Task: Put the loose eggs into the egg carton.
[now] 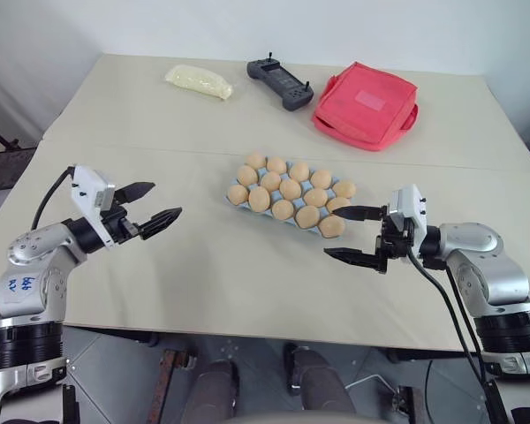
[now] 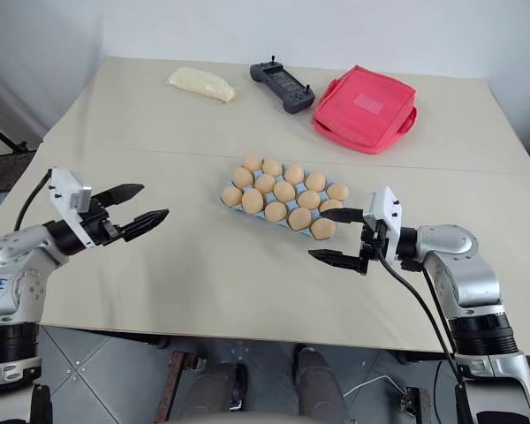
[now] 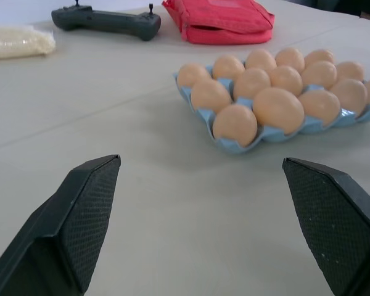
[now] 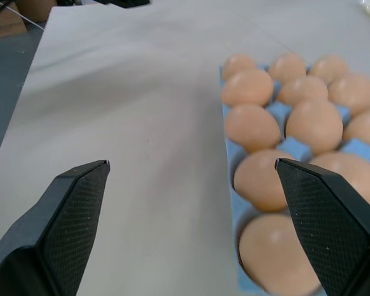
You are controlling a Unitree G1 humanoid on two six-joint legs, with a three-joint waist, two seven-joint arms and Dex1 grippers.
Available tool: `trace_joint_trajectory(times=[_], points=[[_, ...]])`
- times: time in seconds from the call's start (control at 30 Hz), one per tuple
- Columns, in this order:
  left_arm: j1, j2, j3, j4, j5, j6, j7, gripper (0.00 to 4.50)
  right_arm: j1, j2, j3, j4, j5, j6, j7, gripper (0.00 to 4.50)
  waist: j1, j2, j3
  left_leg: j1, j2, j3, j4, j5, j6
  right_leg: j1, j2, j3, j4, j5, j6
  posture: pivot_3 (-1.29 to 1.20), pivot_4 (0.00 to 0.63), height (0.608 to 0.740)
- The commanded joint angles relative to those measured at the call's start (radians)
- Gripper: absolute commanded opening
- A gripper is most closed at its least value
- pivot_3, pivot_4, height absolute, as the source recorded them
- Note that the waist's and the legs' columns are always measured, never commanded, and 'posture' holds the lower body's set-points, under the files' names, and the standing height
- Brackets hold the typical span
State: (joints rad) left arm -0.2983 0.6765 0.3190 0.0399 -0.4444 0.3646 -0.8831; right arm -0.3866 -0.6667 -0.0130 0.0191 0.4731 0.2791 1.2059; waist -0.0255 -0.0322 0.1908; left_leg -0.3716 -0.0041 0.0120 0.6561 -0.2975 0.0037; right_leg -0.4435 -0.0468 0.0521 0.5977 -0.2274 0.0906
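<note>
The light blue egg carton lies at the middle of the table, its cups holding several pale orange-tan eggs. Loose eggs are out of view; every egg I see sits in a cup. My left gripper hovers open over bare table well left of the carton, pointing toward it, with nothing between its fingers. My right gripper stands open at the carton's near right corner, pointing left, its upper finger just beside the corner egg. The right wrist view has the carton close to one finger.
At the table's far side lie a red square bag, a black controller and a pale yellow packet. Bare tabletop stretches between the carton and the near edge.
</note>
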Motion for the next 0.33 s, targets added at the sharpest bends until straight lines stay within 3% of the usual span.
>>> trace_joint_trajectory(times=[0.03,0.33], points=[[0.022,0.006,0.062,-0.036,-0.039,-0.053,-0.011,4.48,-0.018,-0.009,-0.054,0.022,0.019,-0.035,0.013,4.50,0.000,0.000,0.000,0.000,0.000,0.000,-0.001,0.000,0.000,0.000,0.000,0.000,-0.001,0.000,0.000,0.00,0.150,0.740],[0.051,-0.023,0.085,-0.039,-0.056,-0.116,0.009,4.48,-0.020,-0.009,-0.076,0.031,0.022,-0.045,0.016,4.50,-0.002,0.000,0.000,0.000,0.000,0.000,-0.006,0.000,0.000,0.000,0.000,-0.001,-0.004,0.000,0.000,0.00,0.150,0.740]])
